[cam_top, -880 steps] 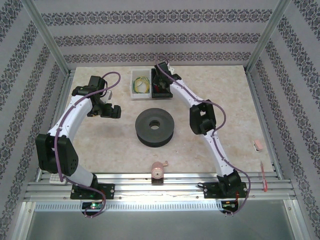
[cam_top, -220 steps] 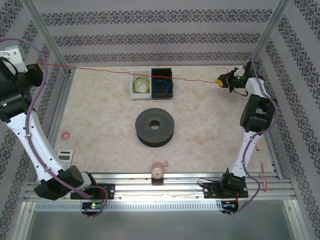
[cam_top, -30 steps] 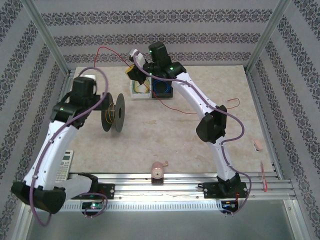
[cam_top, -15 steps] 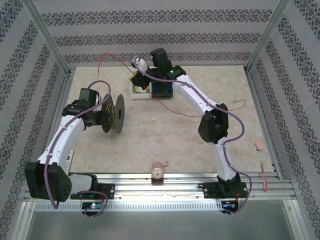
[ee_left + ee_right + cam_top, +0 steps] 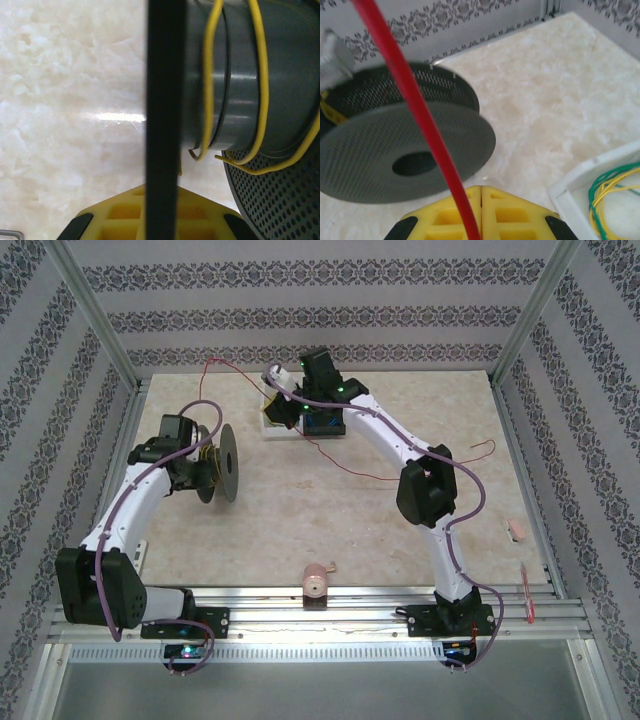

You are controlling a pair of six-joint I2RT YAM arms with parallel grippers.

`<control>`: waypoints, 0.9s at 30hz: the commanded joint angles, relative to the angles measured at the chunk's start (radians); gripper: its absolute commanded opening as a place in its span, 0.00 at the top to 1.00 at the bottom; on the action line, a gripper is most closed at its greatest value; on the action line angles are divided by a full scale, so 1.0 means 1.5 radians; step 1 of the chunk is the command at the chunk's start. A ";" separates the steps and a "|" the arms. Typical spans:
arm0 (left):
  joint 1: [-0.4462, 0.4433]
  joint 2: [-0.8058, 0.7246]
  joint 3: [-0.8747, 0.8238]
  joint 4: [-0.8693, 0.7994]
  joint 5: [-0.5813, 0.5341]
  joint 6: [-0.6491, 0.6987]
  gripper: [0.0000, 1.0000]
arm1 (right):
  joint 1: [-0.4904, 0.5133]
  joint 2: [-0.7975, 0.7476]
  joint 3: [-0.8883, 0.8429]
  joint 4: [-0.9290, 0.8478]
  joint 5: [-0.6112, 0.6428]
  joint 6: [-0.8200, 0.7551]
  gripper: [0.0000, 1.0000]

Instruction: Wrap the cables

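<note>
The red cable (image 5: pixel 415 105) sits pinched in the right gripper's (image 5: pixel 480 202) closed jaws at upper centre, its tail lying rightward across the table (image 5: pixel 300 530). The left gripper (image 5: pixel 160 210) clamps the spool (image 5: pixel 222 462) by its flange, standing it on edge, probably ready for winding.

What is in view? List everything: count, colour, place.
red wire: one, red, far centre trailing right
spool: one, dark grey, on edge, left of centre
yellow wire: one, yellow, wound on the spool
white tray: one, white, far centre
wire coil: one, yellow-green, in the white tray
black tray: one, black, beside the white tray
pink roll: one, pink, near edge, centre
pink block: one, pink, right side
red stick: one, red, near-right rail
left gripper: one, yellow fingers, shut on the spool
right gripper: one, yellow fingers, shut on the red wire
</note>
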 commanded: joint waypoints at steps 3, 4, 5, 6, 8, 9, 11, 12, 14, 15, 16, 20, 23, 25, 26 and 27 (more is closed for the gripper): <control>0.027 0.012 0.072 -0.009 -0.021 0.071 1.00 | -0.006 0.016 -0.017 -0.014 0.005 -0.027 1.00; 0.029 0.013 0.078 -0.010 -0.021 0.083 1.00 | -0.006 0.024 -0.013 -0.017 0.005 -0.029 1.00; 0.031 0.015 0.084 -0.009 -0.023 0.098 1.00 | -0.006 0.035 -0.005 -0.022 0.007 -0.030 1.00; 0.033 0.017 0.091 -0.012 -0.025 0.107 1.00 | -0.005 0.048 0.006 -0.029 0.010 -0.030 1.00; 0.039 0.024 0.104 -0.016 -0.021 0.121 1.00 | -0.002 0.072 0.029 -0.039 0.021 -0.030 1.00; 0.041 0.029 0.110 -0.019 -0.021 0.126 1.00 | 0.001 0.085 0.042 -0.045 0.030 -0.032 1.00; 0.043 0.041 0.119 -0.022 -0.020 0.131 1.00 | 0.010 0.110 0.065 -0.057 0.052 -0.037 1.00; 0.044 0.046 0.121 -0.023 -0.021 0.133 1.00 | 0.015 0.123 0.079 -0.064 0.064 -0.040 1.00; 0.044 0.056 0.124 -0.024 -0.024 0.134 1.00 | 0.026 0.146 0.099 -0.074 0.082 -0.043 1.00; 0.046 0.061 0.125 -0.025 -0.027 0.134 1.00 | 0.031 0.156 0.109 -0.077 0.088 -0.045 1.00; 0.047 0.064 0.126 -0.026 -0.029 0.134 1.00 | 0.035 0.164 0.115 -0.080 0.093 -0.045 1.00; 0.054 0.078 0.134 -0.039 -0.043 0.138 1.00 | 0.047 0.183 0.121 -0.073 0.098 -0.042 1.00; 0.060 0.086 0.143 -0.048 -0.053 0.145 1.00 | 0.055 0.194 0.136 -0.080 0.109 -0.050 1.00; 0.065 0.089 0.146 -0.048 -0.053 0.147 1.00 | 0.060 0.202 0.149 -0.090 0.121 -0.058 1.00; 0.066 0.090 0.146 -0.046 -0.052 0.147 1.00 | 0.064 0.207 0.155 -0.095 0.129 -0.063 1.00; 0.067 0.091 0.147 -0.046 -0.051 0.147 1.00 | 0.066 0.210 0.161 -0.100 0.138 -0.067 1.00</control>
